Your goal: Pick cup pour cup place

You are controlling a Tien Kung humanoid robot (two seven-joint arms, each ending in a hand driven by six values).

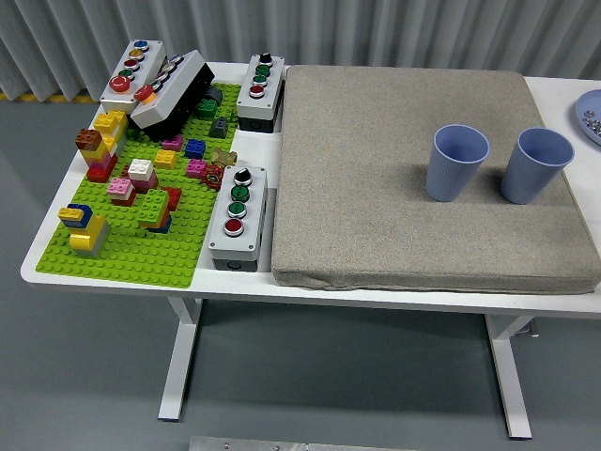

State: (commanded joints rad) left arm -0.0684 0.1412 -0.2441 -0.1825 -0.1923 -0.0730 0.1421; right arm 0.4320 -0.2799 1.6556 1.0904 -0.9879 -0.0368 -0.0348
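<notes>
Two light blue ribbed cups stand upright on a grey fabric mat (376, 169). The left cup (456, 163) sits beside the right cup (534, 165), with a small gap between them. Their insides show no visible contents from this angle. Neither of my hands appears anywhere in the head view, and no person is at the table.
A green brick baseplate (122, 258) with several coloured bricks covers the table's left side. Four grey button boxes (236, 218) (260, 91) (155, 85) stand around it. A pale blue plate (592, 115) pokes in at the right edge.
</notes>
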